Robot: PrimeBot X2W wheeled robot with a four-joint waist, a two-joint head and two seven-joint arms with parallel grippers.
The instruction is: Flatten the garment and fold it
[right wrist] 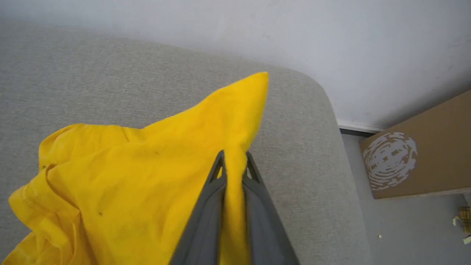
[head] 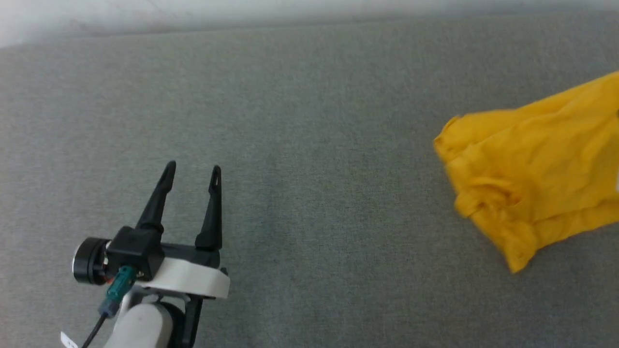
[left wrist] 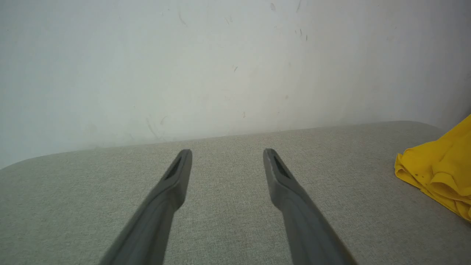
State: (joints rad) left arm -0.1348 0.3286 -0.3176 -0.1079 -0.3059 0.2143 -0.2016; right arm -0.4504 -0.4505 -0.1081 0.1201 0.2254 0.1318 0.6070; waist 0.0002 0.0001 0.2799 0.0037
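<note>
Right gripper [right wrist: 234,159] clamped on a pinched fold of the yellow garment [right wrist: 140,176] — bunched and crumpled at the right side of the grey fabric surface [head: 300,121] — left gripper [head: 193,168] spread wide, empty, well apart from it.

A big grey cloth-covered top [head: 290,121] with one yellow T-shirt [head: 532,169] on it.
The shirt lies crumpled near the right side, close to a round corner, and one end of it is lifted up off the grey cloth.
</note>
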